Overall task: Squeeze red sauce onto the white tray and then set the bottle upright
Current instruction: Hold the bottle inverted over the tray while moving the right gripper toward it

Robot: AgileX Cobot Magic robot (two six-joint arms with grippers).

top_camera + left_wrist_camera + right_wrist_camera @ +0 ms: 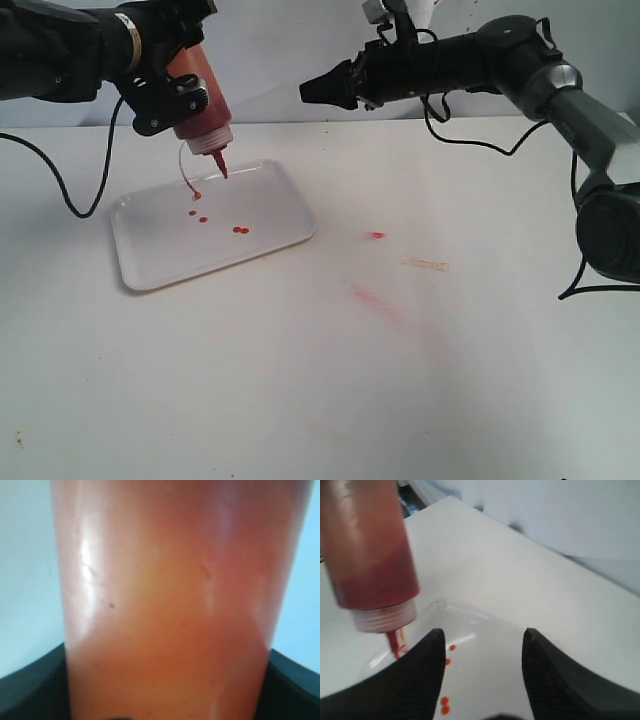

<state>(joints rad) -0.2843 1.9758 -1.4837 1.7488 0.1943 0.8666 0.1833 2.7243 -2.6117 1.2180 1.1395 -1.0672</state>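
My left gripper (178, 98) is shut on the bottle (200, 95) and holds it upside down above the white tray (160, 255). The red nozzle (220, 165) points down over the tray's far part, and the tethered cap hangs beside it. Several small drops of red sauce (240, 230) lie on the tray. In the left wrist view the orange-red bottle (165, 605) fills the picture between dark fingers (30, 690). My right gripper (315, 90) hangs open in the air to the right of the bottle. Its wrist view shows the bottle (370, 555), the tray (485, 690) and drops (444, 705).
Right of the tray, the white table carries a red spot (375, 235), a pinkish smear (370, 298) and a yellowish smear (425, 264). A black cable (60, 185) hangs from the left arm onto the table. A pale wall stands behind.
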